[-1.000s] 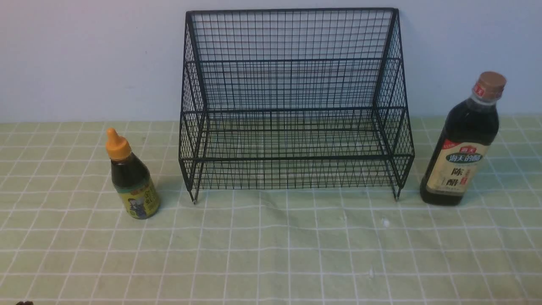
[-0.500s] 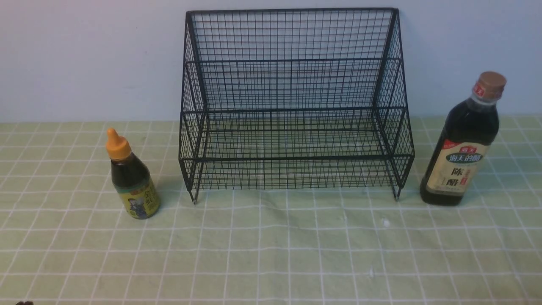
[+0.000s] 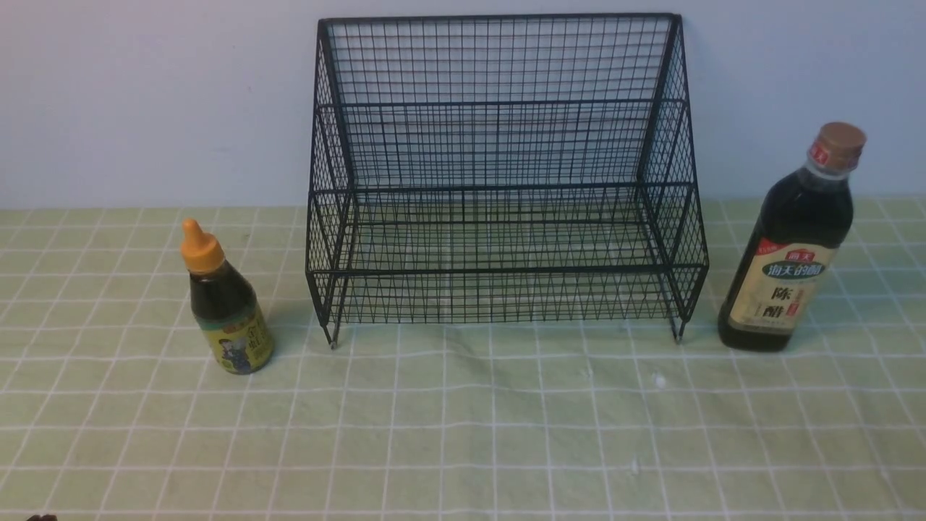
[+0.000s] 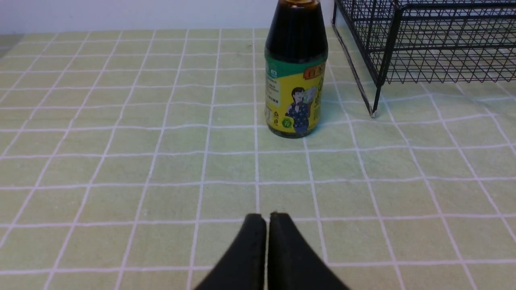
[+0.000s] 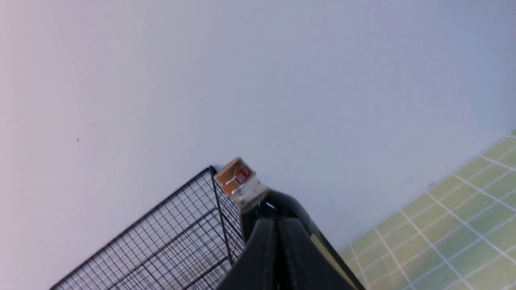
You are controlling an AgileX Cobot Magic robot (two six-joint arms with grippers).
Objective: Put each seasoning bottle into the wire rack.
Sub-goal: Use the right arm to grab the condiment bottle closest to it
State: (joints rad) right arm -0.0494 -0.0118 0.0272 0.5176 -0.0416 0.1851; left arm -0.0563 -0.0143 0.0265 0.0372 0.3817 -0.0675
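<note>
The black wire rack [image 3: 499,181] stands against the back wall, with nothing on its shelf. Left of it the short seasoning bottle [image 3: 226,304], with an orange nozzle cap and a yellow label, stands upright on the cloth. To the rack's right stands the tall bottle [image 3: 792,246] with a brown cap and a cream label. My left gripper [image 4: 266,217] is shut and holds nothing, a way short of the short bottle [image 4: 295,76]. Shut as well, my right gripper [image 5: 277,221] points at the tall bottle [image 5: 250,189] beside the rack's corner [image 5: 189,233].
A green checked tablecloth [image 3: 463,434] covers the table up to the pale wall [image 3: 145,94]. A small dark bit [image 3: 41,517] shows at the front view's lower left edge.
</note>
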